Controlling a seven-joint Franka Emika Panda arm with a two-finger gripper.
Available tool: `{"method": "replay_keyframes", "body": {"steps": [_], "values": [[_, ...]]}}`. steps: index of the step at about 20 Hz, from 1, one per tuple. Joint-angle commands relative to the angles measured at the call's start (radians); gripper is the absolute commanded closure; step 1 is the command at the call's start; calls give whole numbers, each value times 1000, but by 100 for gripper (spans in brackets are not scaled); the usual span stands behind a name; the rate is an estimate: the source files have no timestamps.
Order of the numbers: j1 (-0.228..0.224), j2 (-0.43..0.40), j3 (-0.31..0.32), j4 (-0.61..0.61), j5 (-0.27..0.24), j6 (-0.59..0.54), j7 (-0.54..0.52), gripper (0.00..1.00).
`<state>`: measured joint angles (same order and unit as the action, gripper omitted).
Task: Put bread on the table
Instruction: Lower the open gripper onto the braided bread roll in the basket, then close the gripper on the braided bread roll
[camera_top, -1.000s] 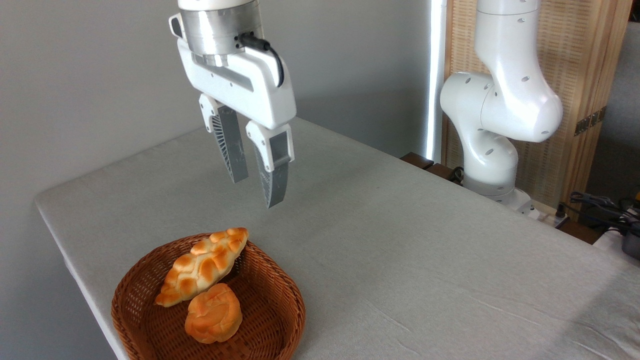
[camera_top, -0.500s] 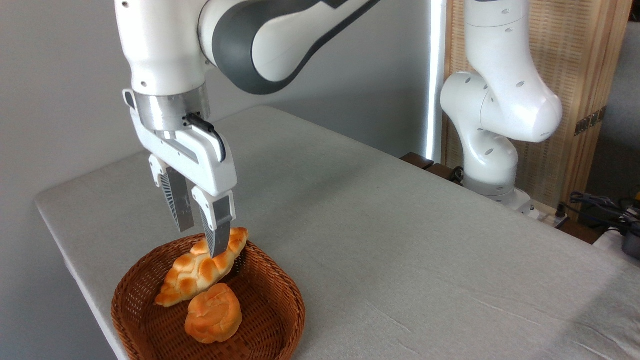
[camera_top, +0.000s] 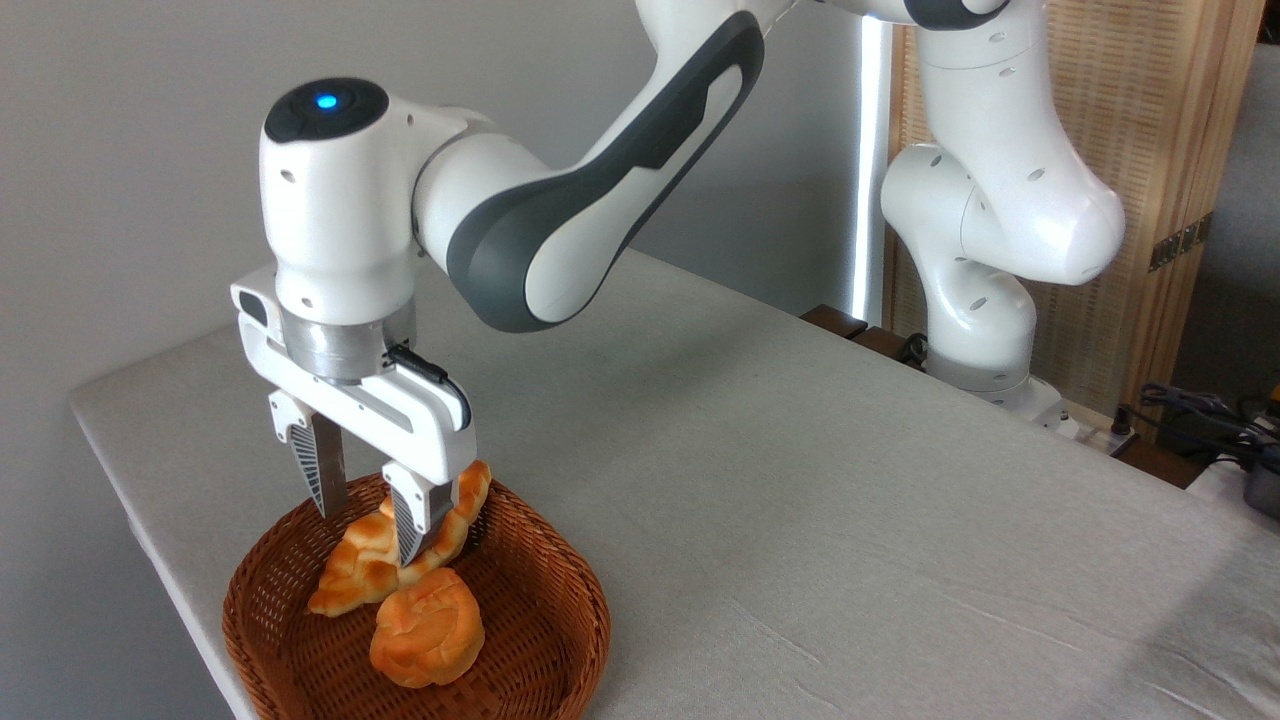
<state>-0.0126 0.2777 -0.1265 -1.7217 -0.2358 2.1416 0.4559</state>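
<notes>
Two baked items lie in the round wicker basket at the near left corner of the table. Nearest the camera is the small round bun. Just behind it, and touching or nearly touching it, is the bread, a braided loaf lying diagonally with one pointed end over the far rim.

The gripper stands vertically over the loaf's middle. Its jaws are spread, one finger on each long side of the loaf, with no clear contact visible. The loaf rests in the basket; it is not lifted.

Probable faults from this position:
- Off-centre closure. The loaf is long, so a grip away from its middle could let it pivot and slip out.
- Finger contact with the basket weave or the bun, which could drag either along during the lift.
- Excess force, which could deform the crust.

Beyond the basket, the grey cloth surface extends to the arm base.

No brands, labels or legible writing are visible.
</notes>
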Motion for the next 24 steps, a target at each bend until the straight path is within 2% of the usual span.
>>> {"method": "replay_keyframes", "body": {"steps": [1,4,7,10,14,15,16,18,21,24], "values": [[3,-12,-5,-18,-22,17,10,0],[8,-14,-5,-18,-23,3,44,0],[9,-15,2,-16,-27,-49,171,0],[11,-15,5,-16,-25,-83,245,0],[14,-17,7,-16,-36,-95,276,0],[16,-17,10,-18,-72,-95,276,5],[16,-17,14,-16,-104,-95,274,15],[16,-17,34,-16,-126,-95,274,57],[16,-17,34,-16,-135,-94,274,86],[16,-17,34,-16,-135,-95,276,88]]}}
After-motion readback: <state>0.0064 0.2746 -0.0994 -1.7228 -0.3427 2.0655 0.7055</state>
